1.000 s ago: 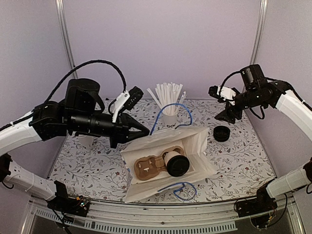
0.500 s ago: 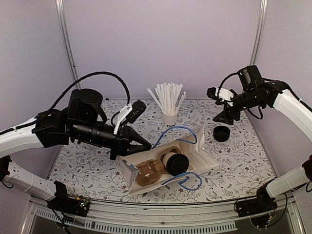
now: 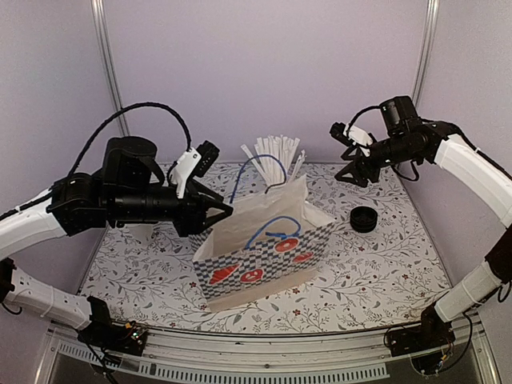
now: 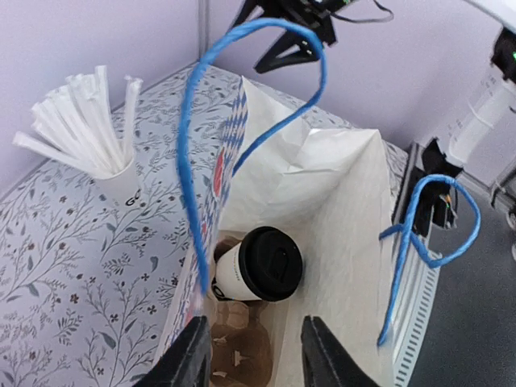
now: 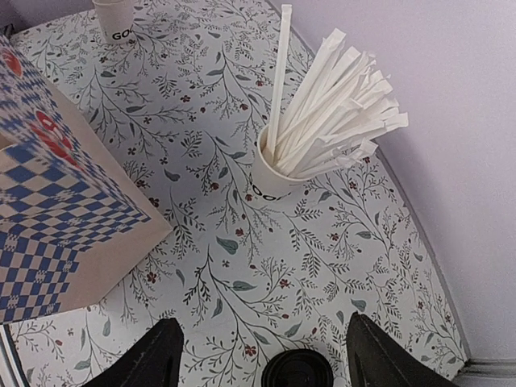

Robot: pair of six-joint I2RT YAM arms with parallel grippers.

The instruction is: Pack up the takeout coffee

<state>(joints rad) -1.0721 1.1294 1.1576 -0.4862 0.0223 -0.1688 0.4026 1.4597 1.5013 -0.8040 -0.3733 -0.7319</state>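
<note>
stood the bag (image 3: 264, 256) up within the last second: before, on its side with the mouth gaping; now upright on its base, checkered face toward the near edge, blue handles (image 4: 187, 161) arching over the top. hides the coffee from the top view as a result. shows the coffee (image 4: 260, 264) only in the left wrist view: down at the bottom of the bag, black lid on, seated in the brown carrier (image 4: 238, 351). cannot tell whether quite upright. looks as good as packed, judging by that; little left but letting go and backing off.

left gripper (image 4: 256, 355): closed at the bag's edge a second ago, eased part-way apart now. fingers (image 4: 193, 355) at the far rim with a clear gap between, pinching nothing visible. likely mid-release, so worth watching for a topple.

right gripper (image 3: 348, 172): wide apart, a touch narrower than before, empty, up near the back wall, well apart from the bag and the straw cup (image 3: 278, 172). leaves the spare lid (image 3: 363, 218) lying untouched on the table (image 3: 400, 264).
</note>
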